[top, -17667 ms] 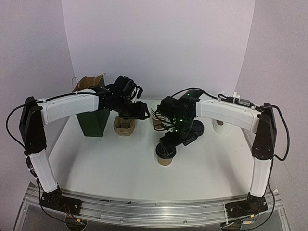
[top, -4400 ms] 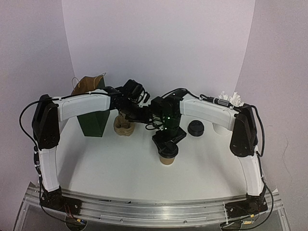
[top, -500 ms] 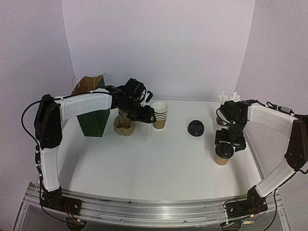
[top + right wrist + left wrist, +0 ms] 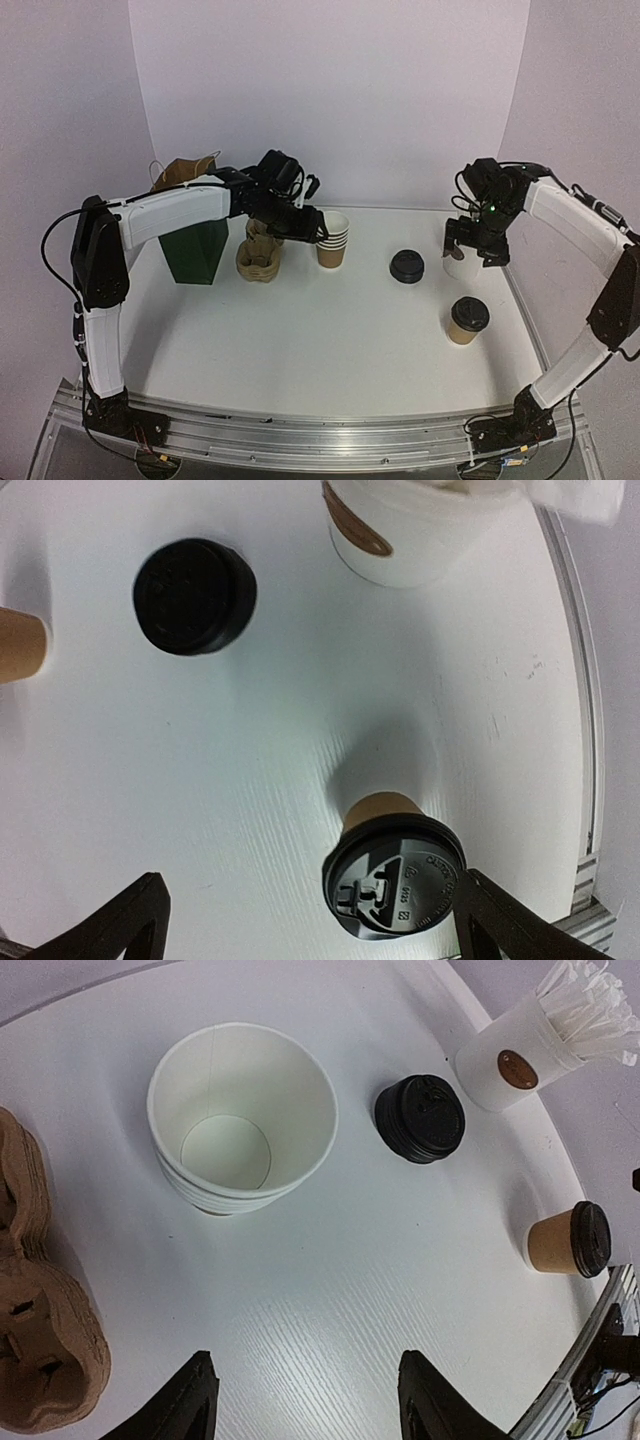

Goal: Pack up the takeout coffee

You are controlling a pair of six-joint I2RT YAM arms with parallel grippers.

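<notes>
Left jaws are part open and right jaws gape wide, both empty. Below the right jaws the takeout coffee (image 4: 393,880) stands upright on the desk (image 4: 300,730), lid up; a spare black lid (image 4: 194,596) and a white cup (image 4: 400,540) sit beyond.

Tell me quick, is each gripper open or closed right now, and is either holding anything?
Left gripper: open, holding nothing.
Right gripper: open, holding nothing.

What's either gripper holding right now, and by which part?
Nothing. Left gripper and right gripper are both open and empty; the takeout coffee stands free on the table.
</notes>
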